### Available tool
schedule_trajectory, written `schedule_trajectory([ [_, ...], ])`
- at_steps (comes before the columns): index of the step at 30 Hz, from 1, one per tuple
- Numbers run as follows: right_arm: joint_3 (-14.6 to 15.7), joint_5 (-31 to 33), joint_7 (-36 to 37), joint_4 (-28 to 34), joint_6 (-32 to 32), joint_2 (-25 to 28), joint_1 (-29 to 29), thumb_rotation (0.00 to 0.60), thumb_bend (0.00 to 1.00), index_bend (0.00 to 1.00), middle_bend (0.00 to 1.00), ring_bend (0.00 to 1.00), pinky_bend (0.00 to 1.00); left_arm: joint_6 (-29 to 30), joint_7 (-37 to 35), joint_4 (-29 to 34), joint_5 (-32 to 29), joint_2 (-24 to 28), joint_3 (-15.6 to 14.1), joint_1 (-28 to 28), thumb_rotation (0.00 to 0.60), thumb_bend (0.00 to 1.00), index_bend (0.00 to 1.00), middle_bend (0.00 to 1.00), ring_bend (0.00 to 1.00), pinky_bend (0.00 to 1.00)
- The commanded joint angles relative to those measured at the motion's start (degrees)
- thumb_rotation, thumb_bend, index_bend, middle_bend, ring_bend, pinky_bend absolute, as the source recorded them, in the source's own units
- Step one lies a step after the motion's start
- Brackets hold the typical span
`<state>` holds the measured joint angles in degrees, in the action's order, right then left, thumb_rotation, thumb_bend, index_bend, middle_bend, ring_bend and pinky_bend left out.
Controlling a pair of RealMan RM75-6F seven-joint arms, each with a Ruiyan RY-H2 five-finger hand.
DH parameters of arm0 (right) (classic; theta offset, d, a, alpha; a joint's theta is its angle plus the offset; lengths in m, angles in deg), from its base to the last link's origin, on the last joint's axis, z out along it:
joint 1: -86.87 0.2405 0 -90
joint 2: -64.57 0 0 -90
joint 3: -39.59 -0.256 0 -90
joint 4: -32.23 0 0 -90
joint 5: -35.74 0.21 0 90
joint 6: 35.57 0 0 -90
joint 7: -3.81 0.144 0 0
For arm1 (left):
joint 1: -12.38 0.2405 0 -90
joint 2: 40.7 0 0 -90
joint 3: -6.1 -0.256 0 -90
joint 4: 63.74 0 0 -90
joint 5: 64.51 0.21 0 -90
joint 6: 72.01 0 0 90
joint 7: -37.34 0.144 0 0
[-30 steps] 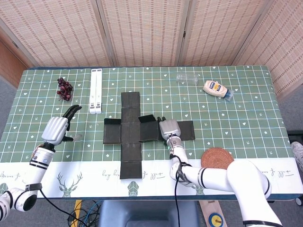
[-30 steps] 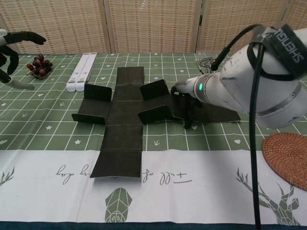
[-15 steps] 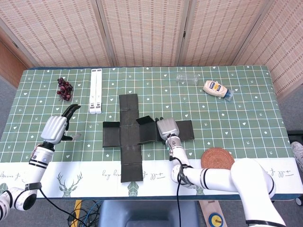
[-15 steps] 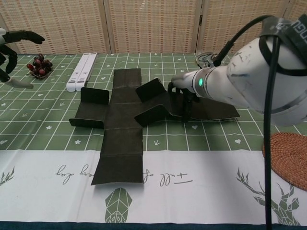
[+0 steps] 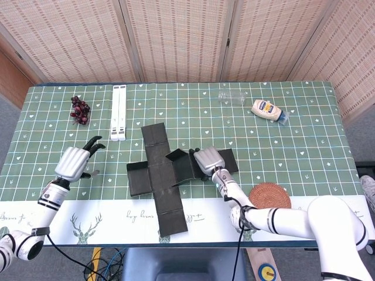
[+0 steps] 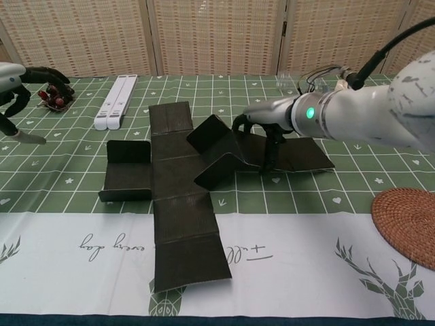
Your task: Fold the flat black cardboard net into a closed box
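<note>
A black cardboard net (image 5: 161, 172) lies on a table (image 5: 304, 140) covered in green cloth with a white grid and small white motifs. Nearby sit dark red grapes (image 5: 79, 109), a brown woven coaster (image 5: 269, 195) and two white bars (image 5: 119, 112).

Black net (image 5: 158, 175), partly raised, mid-table.

We see a cross-shaped sheet of matte black cardboard, creased into square panels, lying near the middle of the green checked cloth. Its long strip runs from the far side toward the near edge, slightly askew, with the nearest panel (image 6: 192, 261) resting flat on the white border of the cloth. On the left arm of the cross, a flap (image 6: 129, 151) stands up at the far edge. On the right arm, two flaps (image 6: 211, 133) tilt upward, forming a shallow trough, while the outermost right panel (image 6: 306, 155) lies flat. The far end panel (image 5: 153, 134) also lies flat.
</note>
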<state>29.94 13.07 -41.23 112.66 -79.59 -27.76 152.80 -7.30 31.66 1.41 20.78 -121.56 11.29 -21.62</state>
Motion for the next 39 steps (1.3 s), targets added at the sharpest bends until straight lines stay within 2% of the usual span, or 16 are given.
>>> schedule_trajectory([
  [1, 1.0, -2.4, 2.2, -0.9, 1.3, 0.1, -0.8, 0.600, 0.35, 0.22, 0.30, 0.83, 1.00, 1.5, -0.5, -9.1, 5.8, -5.5, -3.5, -1.4, 0.600, 0.14, 0.23, 0.15, 0.75, 0.97],
  [5, 1.7, -4.1, 4.4, -1.6, 1.8, -0.2, -1.2, 0.600, 0.35, 0.23, 0.30, 0.83, 1.00, 0.4, -1.3, -14.6, 7.0, -9.6, -4.5, -2.6, 0.600, 0.14, 0.13, 0.12, 0.74, 0.97],
  [11, 2.5, -5.2, 6.2, -1.7, 1.4, 0.0, -1.4, 0.600, 0.35, 0.23, 0.30, 0.83, 1.00, 0.1, -1.3, -17.5, 6.9, -13.5, -4.6, -3.3, 0.600, 0.14, 0.01, 0.03, 0.71, 0.98],
  [30, 3.8, -5.7, 8.6, -1.2, 0.6, -0.1, -0.8, 0.600, 0.35, 0.23, 0.30, 0.83, 1.00, 3.0, -1.9, -22.2, 7.7, -19.5, -4.6, -4.3, 0.600, 0.14, 0.00, 0.02, 0.71, 0.99],
  [39, 3.8, -6.4, 9.9, -0.9, 0.2, 0.0, -0.9, 0.600, 0.35, 0.23, 0.30, 0.83, 1.00, 3.0, -5.4, -21.7, 6.7, -21.4, -4.0, -4.6, 0.600, 0.14, 0.00, 0.02, 0.71, 0.99],
])
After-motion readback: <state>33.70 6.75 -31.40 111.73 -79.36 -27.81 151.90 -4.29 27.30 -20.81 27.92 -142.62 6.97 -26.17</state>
